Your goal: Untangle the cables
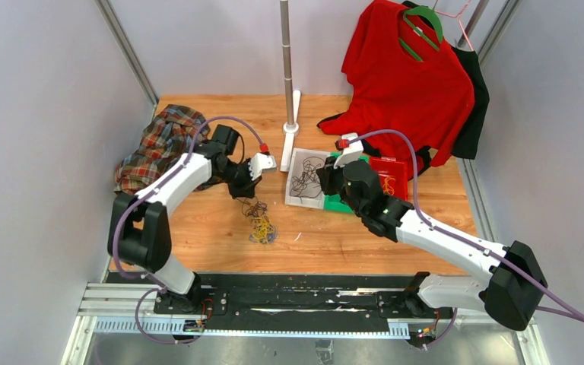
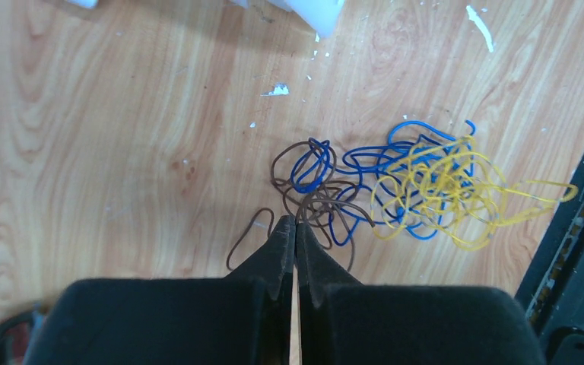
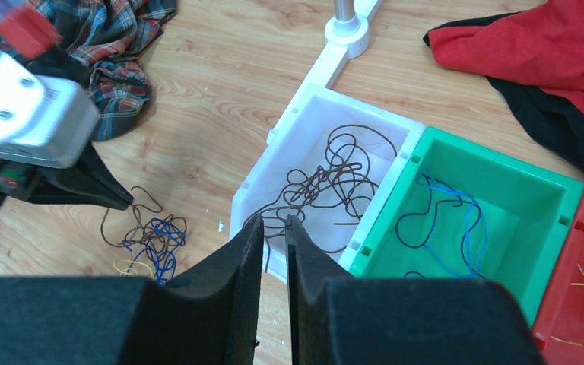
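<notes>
Left gripper (image 2: 295,222) shut on a brown strand (image 2: 245,237) edging the tangled brown-blue-yellow wire wad (image 2: 395,186); pulling may drag the whole wad; right gripper (image 3: 275,222), away from it, narrow, grip unclear.

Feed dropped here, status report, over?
Left fingers shut on brown wire beside tangled wad. Right fingers narrowly apart over wires in white bin. Nothing blocking.

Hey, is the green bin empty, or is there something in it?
Not empty. The green bin holds loops of blue wire on its floor.
</notes>
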